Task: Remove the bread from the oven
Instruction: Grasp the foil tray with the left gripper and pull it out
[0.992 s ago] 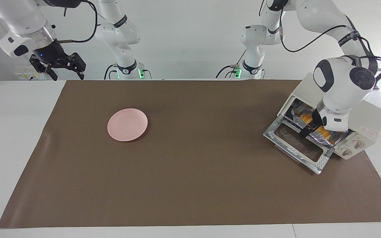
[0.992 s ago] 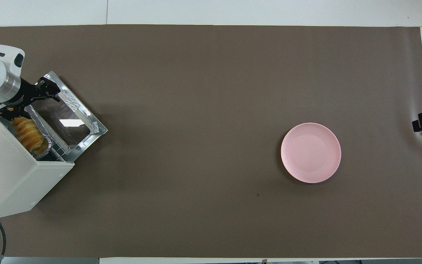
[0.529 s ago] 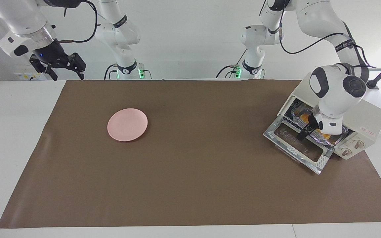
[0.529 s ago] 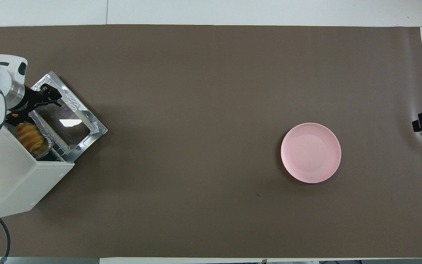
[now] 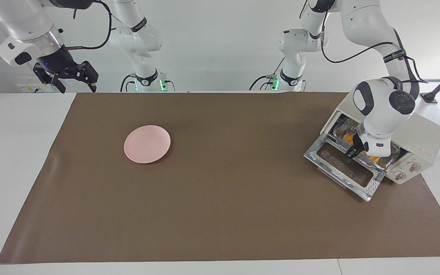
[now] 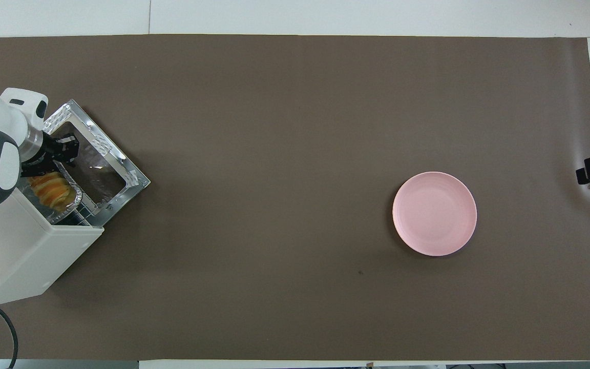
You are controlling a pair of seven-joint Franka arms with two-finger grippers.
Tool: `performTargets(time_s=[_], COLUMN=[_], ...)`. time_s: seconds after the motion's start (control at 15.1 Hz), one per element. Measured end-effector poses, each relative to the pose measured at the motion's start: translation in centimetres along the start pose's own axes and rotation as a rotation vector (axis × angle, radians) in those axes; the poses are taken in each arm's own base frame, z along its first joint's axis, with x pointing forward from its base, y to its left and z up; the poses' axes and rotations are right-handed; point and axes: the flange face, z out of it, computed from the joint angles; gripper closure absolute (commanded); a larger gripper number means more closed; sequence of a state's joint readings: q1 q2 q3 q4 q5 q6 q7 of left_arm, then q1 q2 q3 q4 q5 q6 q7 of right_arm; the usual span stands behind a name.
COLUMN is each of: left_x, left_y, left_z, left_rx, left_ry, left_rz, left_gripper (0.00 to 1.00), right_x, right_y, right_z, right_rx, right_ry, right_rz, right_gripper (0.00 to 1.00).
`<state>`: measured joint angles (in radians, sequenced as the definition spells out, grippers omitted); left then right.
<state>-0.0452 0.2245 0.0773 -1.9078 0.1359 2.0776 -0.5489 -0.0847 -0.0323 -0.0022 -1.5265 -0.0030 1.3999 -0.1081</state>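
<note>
Bread [image 6: 51,190] lies in foil tray [image 6: 72,202] on rack inside oven [image 6: 18,251], door [image 6: 105,164] dropped flat. Left tool [image 5: 351,152] at oven mouth over tray's edge; grip state cannot tell. Pink plate [image 5: 147,144] well apart, open tabletop [image 5: 235,198] between. Right tool [image 5: 75,78] waits raised, fingers spread.

Cream-white toaster oven [image 6: 16,256] at the table's left-arm end, drop door open toward two o'clock overhead. Golden ridged bread [image 6: 51,188] lies inside.

Left gripper [image 5: 351,154]: lowered, wrist bent downward, grip state cannot tell.
Right gripper [image 5: 78,78]: raised, arm waiting, fingers spread apart.
</note>
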Motion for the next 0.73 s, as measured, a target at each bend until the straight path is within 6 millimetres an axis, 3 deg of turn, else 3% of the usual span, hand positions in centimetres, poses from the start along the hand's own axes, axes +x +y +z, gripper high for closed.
performTargets(time_s=[0.13,0.2,0.33,0.53,0.73], left_x=[-0.5,-1.3,-3.9,-11.8,-20.0], left_y=[1.5,3.3,8.9,19.6,27.1], left_z=[-0.9,-1.7,-3.9,-6.8,-7.0], left_rx=[-0.009,-0.015,-0.035,-0.073,-0.121], left_ry=[0.016,0.03,0.072,0.125,0.124], left_rz=[0.057,0.115,0.251,0.486,0.634], left_gripper=[1.0,1.0,1.0,1.0,1.0], right_x=[0.0,0.0,0.0,0.0,0.0], right_y=[0.0,0.0,0.0,0.0,0.0], right_z=[0.0,0.0,0.0,0.0,0.0], right_rx=[0.0,0.0,0.0,0.0,0.0], right_ry=[0.0,0.0,0.0,0.0,0.0], right_rz=[0.0,0.0,0.0,0.0,0.0], right_gripper=[0.0,0.0,0.0,0.0,0.0])
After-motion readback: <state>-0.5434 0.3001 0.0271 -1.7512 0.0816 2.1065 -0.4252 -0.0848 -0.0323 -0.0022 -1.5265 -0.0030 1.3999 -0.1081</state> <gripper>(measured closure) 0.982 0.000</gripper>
